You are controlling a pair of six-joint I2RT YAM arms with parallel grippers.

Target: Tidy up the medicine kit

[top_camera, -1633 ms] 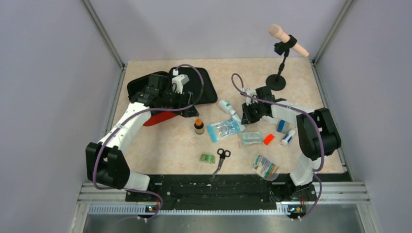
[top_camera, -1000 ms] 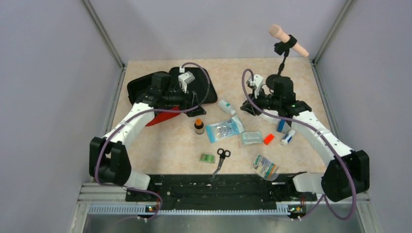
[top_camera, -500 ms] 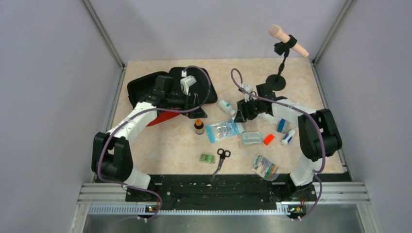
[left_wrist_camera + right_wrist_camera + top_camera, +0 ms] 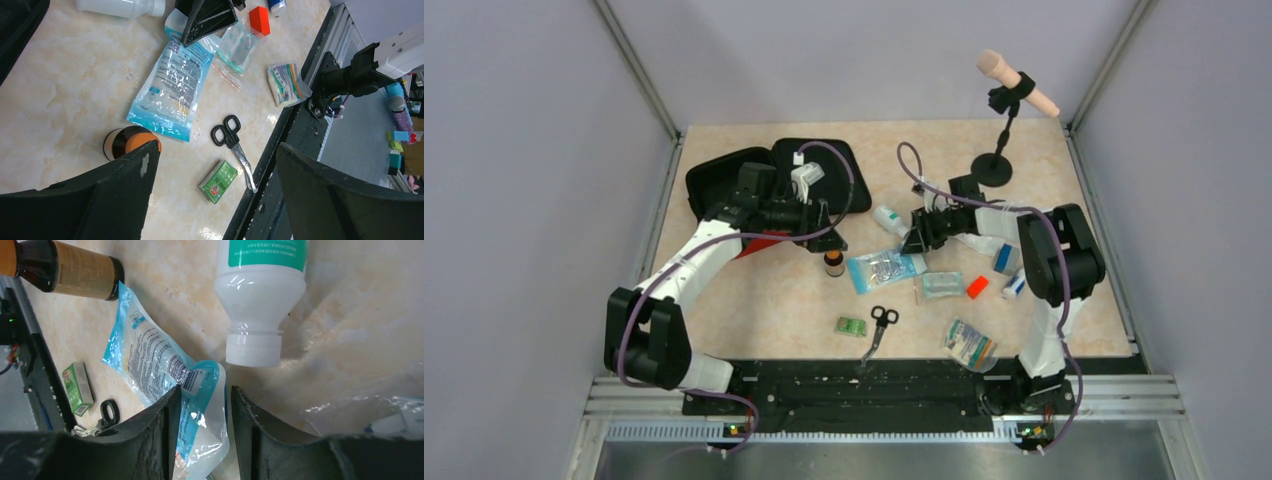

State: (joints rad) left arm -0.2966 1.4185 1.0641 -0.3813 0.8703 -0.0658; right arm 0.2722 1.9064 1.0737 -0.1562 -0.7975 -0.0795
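Note:
The medicine kit (image 4: 724,178) lies open at the far left, black lining up, a red edge showing under my left arm. My left gripper (image 4: 832,238) hangs wide open and empty just right of the kit, above a brown bottle with an orange cap (image 4: 834,262) (image 4: 131,142). My right gripper (image 4: 914,238) (image 4: 202,400) is low over the table, jaws part open. The upper edge of a blue-and-clear pouch (image 4: 886,267) (image 4: 165,365) lies between its fingers, not clamped. A white bottle (image 4: 887,217) (image 4: 260,295) lies just beyond its fingertips.
Black scissors (image 4: 881,322), a green box (image 4: 851,326), a printed packet (image 4: 969,345), a clear bag (image 4: 942,285), a small red block (image 4: 977,287) and two small tubes (image 4: 1014,272) are scattered on the near half. A microphone stand (image 4: 994,168) stands at the back right.
The right arm came down from a raised pose onto the pouch's edge, and its jaws went from shut to part open. The left gripper drifted right, toward the brown bottle.

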